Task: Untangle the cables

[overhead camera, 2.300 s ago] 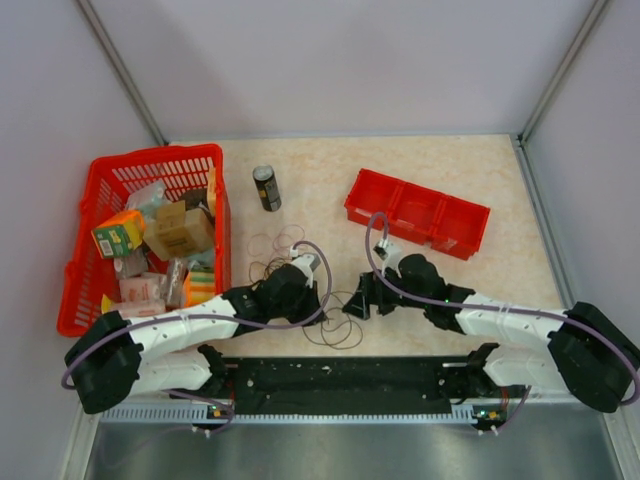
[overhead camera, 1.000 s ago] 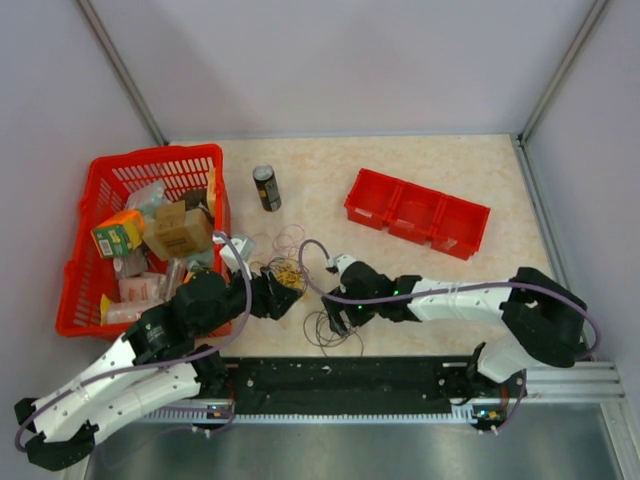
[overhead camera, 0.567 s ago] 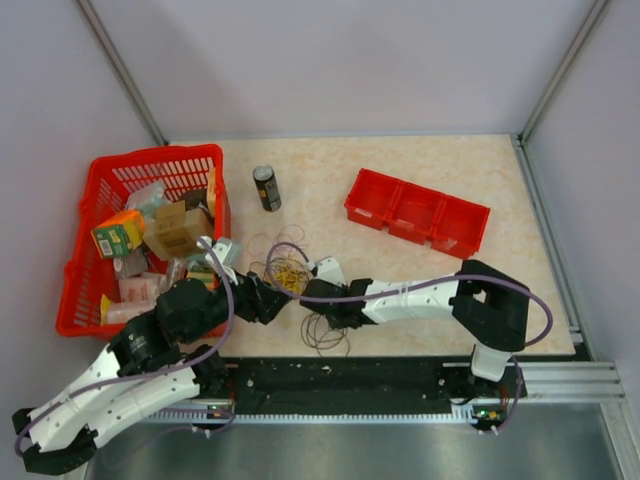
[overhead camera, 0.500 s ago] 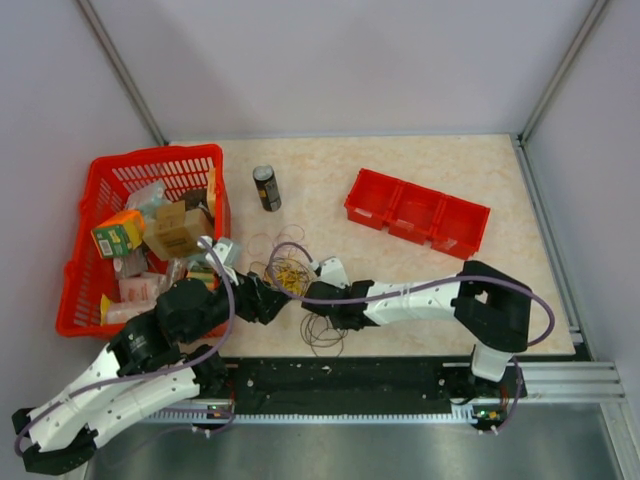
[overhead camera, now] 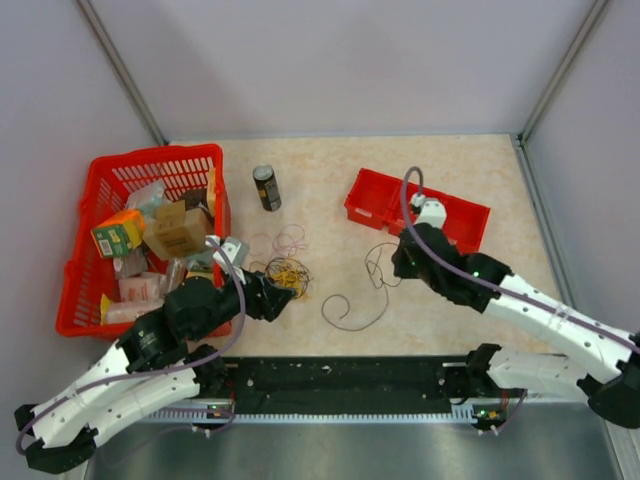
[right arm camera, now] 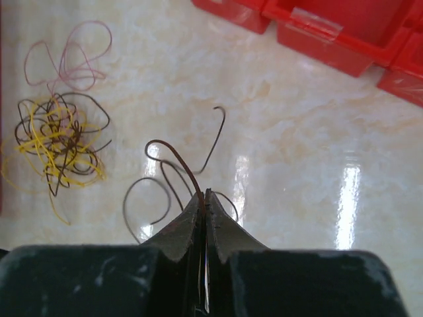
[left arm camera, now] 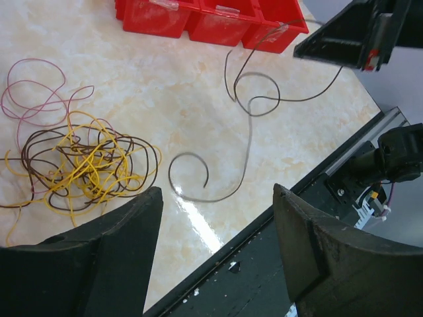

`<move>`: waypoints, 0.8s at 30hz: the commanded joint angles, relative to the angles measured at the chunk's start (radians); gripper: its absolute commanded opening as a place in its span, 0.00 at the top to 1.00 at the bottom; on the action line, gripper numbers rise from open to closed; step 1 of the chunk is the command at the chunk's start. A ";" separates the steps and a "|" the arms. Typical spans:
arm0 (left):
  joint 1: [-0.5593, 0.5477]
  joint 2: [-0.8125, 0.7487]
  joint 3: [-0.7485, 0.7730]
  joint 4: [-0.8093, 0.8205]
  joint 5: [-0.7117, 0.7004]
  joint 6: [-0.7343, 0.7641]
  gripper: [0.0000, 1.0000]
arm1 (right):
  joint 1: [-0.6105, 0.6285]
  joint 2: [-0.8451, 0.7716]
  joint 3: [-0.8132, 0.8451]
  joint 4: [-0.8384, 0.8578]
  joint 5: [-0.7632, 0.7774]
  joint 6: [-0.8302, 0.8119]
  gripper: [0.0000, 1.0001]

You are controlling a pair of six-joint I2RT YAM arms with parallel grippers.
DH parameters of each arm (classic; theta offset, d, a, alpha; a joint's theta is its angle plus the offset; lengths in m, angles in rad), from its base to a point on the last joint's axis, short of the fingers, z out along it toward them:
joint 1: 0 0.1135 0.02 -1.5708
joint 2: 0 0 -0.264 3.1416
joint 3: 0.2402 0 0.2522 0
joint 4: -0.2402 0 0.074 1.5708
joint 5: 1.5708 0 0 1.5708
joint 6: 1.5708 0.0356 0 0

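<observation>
Cables (left arm camera: 86,162), perhaps four; one can (overhead camera: 266,187), one basket (overhead camera: 155,156), one bin (left arm camera: 155,20).

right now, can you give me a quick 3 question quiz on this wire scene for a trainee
1. True or false: the right gripper is shut on a brown wire.
2. Which colour is mixed with the dark wires in the tangle? A yellow, B green, C blue.
3. Fill in the blank: the left gripper is ___ and holds nothing.

Key: 1 true; 2 A; 3 open.
</observation>
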 commanded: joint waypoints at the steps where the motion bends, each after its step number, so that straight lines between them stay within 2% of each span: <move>1: 0.001 0.036 -0.008 0.129 0.034 0.037 0.28 | -0.127 -0.062 0.109 -0.105 -0.100 -0.077 1.00; 11: 0.001 0.145 0.007 0.225 0.145 0.060 0.28 | -0.512 0.037 0.600 -0.250 -0.182 -0.256 1.00; 15: 0.003 0.153 0.005 0.245 0.182 0.060 0.25 | -0.621 0.096 0.721 -0.264 -0.205 -0.299 1.00; 18: 0.001 0.163 0.010 0.241 0.177 0.068 0.22 | -0.728 0.151 0.824 -0.262 -0.304 -0.299 1.00; 23: 0.003 0.190 0.019 0.235 0.174 0.077 0.02 | -0.810 0.255 1.035 -0.267 -0.390 -0.309 1.00; 24: 0.001 0.197 0.022 0.233 0.174 0.077 0.02 | -0.819 0.272 1.075 -0.270 -0.394 -0.313 1.00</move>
